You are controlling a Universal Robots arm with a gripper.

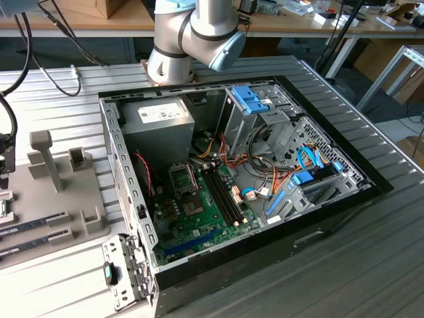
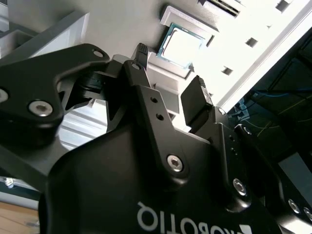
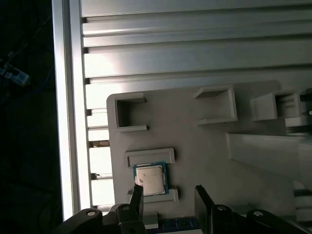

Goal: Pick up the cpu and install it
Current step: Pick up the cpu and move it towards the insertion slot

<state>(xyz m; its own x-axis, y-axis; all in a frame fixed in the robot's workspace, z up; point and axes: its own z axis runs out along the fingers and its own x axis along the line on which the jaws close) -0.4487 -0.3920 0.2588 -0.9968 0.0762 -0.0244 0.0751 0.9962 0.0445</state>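
Your gripper [image 3: 168, 191] stands open in the first wrist view, its two dark fingers [image 3: 137, 196] spread wide with nothing between them. It hovers over a grey fixture plate [image 3: 204, 146]. The cpu [image 3: 150, 178] lies flat on that plate, silver top up, nested between two low raised ledges [image 3: 150, 156]. One fingertip overlaps the chip's corner in this picture, but you cannot tell whether it touches. The other finger stands off to the side, past the chip's edge. Farther along the plate you have two empty U-shaped brackets [image 3: 127, 113]. The plate itself rests on a ribbed metal table [image 3: 185, 58].

In the second wrist view the gripper [image 2: 169, 66] shows the same wide spread and is empty. The cpu [image 2: 180, 46] sits just beyond the fingertips, in its nest, with glare on its top.

In the exterior view the arm [image 1: 199, 30] shows at the top, behind an open computer case [image 1: 119, 172]. Inside the case you can see the green motherboard [image 1: 199, 212], a dark socket frame [image 1: 181, 177] and a grey power-supply box [image 1: 159, 129]. The fixture plate [image 1: 73, 205] lies at the exterior view's left, apart from the case. Two long memory sticks [image 1: 30, 224] lie in slots on the plate.
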